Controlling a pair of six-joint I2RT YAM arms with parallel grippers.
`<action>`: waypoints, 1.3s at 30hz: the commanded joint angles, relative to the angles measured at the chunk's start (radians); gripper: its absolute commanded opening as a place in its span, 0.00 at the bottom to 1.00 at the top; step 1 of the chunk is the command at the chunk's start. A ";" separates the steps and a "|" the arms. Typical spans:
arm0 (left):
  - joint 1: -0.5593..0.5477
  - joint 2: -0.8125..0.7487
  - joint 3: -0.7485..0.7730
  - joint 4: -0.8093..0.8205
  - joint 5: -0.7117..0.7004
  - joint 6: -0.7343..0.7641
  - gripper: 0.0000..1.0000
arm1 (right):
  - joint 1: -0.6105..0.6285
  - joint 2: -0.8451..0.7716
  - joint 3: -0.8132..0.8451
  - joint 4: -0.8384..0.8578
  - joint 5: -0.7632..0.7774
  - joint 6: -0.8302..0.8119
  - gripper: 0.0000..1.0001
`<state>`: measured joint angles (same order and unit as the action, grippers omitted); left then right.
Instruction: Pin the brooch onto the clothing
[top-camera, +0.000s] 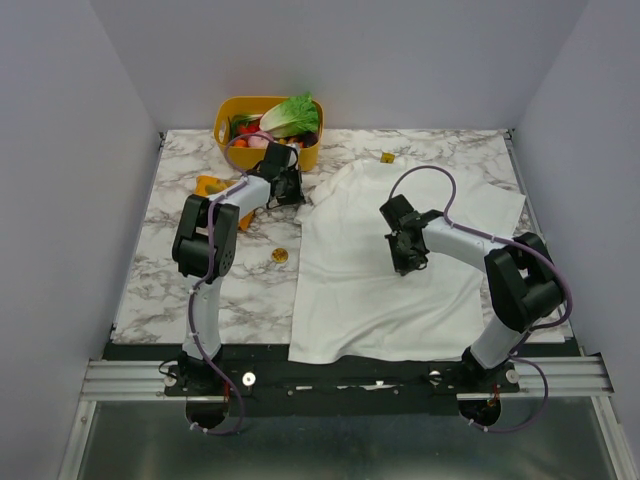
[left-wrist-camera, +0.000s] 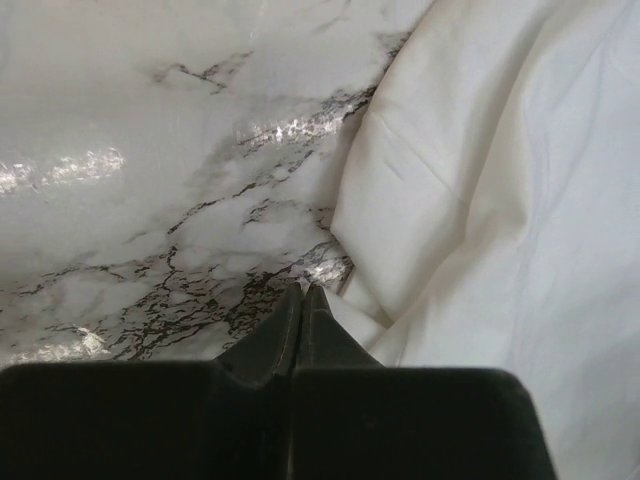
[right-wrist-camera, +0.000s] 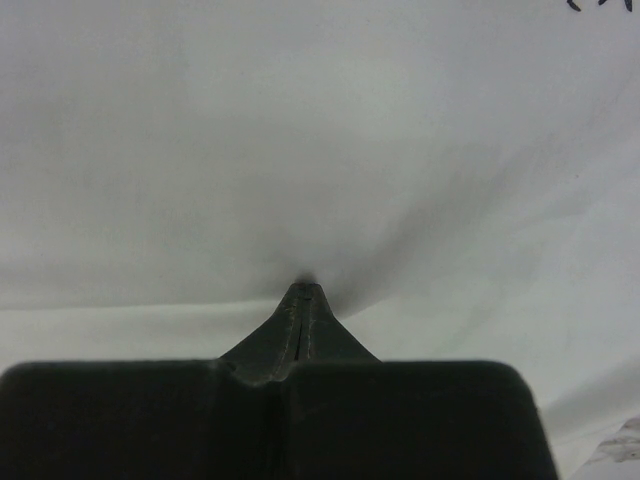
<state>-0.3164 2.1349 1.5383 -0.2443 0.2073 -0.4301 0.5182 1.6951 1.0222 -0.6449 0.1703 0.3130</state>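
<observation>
The clothing (top-camera: 365, 295) is a white T-shirt lying flat across the middle and right of the marble table. Left of its edge, the brooch (top-camera: 280, 256), a tiny gold disc, lies alone on bare marble, away from both grippers. My left gripper (top-camera: 292, 195) is at the shirt's upper left edge. In the left wrist view this gripper (left-wrist-camera: 303, 290) is shut, its tips on the marble right beside the folded hem (left-wrist-camera: 365, 290). My right gripper (top-camera: 405, 260) rests on the middle of the shirt. It is shut (right-wrist-camera: 304, 289), its tips pressed into the cloth (right-wrist-camera: 300, 130), which creases around them.
A yellow basket (top-camera: 228, 108) of vegetables stands at the back left. An orange packet (top-camera: 211, 185) lies beside the left arm. A small yellow square lies just beyond the shirt at the back. Grey walls close in the table on three sides.
</observation>
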 joint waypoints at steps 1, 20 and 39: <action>-0.004 -0.020 0.054 -0.023 -0.091 0.024 0.00 | 0.011 0.009 -0.025 0.010 -0.009 0.006 0.01; -0.004 -0.135 0.051 -0.046 -0.384 0.039 0.00 | 0.009 0.028 -0.028 0.007 0.000 0.001 0.00; -0.003 -0.300 -0.133 -0.131 -0.493 -0.012 0.05 | 0.009 0.041 -0.037 0.019 -0.012 -0.002 0.00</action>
<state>-0.3164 1.9331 1.4559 -0.3496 -0.2138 -0.4202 0.5182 1.6962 1.0187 -0.6380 0.1699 0.3126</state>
